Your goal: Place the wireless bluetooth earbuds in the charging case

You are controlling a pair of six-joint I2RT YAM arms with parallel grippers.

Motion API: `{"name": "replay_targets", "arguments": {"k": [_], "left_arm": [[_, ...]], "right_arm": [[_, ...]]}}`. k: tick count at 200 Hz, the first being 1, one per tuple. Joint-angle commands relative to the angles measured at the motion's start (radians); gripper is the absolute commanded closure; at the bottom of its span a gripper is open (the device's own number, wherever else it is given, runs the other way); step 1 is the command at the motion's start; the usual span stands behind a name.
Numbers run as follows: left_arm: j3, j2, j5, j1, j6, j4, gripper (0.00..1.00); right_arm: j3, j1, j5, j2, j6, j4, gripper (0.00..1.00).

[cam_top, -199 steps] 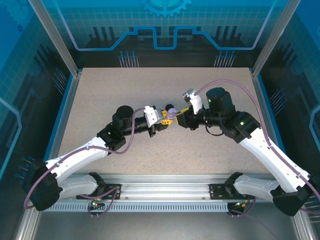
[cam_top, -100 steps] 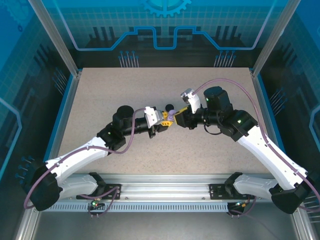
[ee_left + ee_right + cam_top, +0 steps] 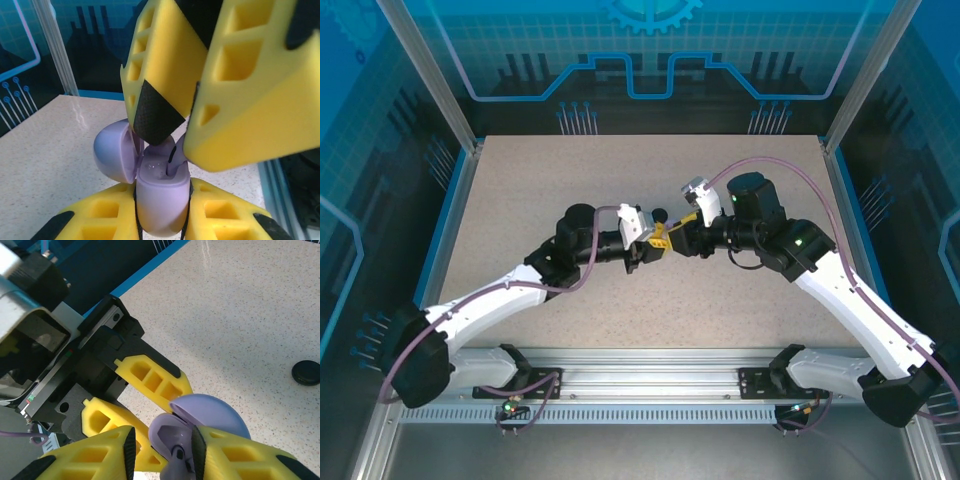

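Note:
The lavender charging case (image 3: 160, 200) stands upright between my left gripper's (image 3: 161, 192) yellow fingers, which are shut on its body. Its lid (image 3: 112, 150) hangs open to the left. A lavender earbud (image 3: 176, 155) stands stem-down in the case's slot. My right gripper (image 3: 177, 142) reaches down over it from above. In the right wrist view the right gripper (image 3: 162, 450) is open: the earbud (image 3: 179, 462) leans on one pad, a gap shows at the other. Case (image 3: 167, 432) and lid (image 3: 210, 412) lie just beyond. Both grippers, left (image 3: 650, 243) and right (image 3: 672, 233), meet at mid-table.
A small black round case (image 3: 306, 372) lies on the speckled table (image 3: 240, 315) beyond the grippers, also seen just behind them as the black round case (image 3: 661, 213). Blue-edged walls ring the table (image 3: 520, 200).
The left arm has pushed the case forward and right toward the right gripper. The right jaws have parted around the earbud. The lavender case is now covered by the fingers from above.

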Motion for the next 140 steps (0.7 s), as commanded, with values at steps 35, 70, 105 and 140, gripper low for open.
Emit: {"name": "replay_targets", "arguments": {"k": [35,70,105,140], "left_arm": [[0.040,0.072,0.080,-0.002,-0.167,0.127,1.00],[0.003,0.137,0.086,0.025,-0.352,0.295,1.00],[-0.007,0.169,0.086,0.027,-0.448,0.413,1.00],[0.018,0.165,0.083,0.027,-0.443,0.397,1.00]], "right_arm": [[0.012,0.009,0.133,-0.041,0.005,0.027,0.52],[0.010,0.009,0.247,-0.098,0.023,0.043,0.51],[-0.010,0.009,0.351,-0.137,0.031,-0.006,0.53],[-0.023,0.008,0.460,-0.154,0.045,-0.044,0.64]]}}
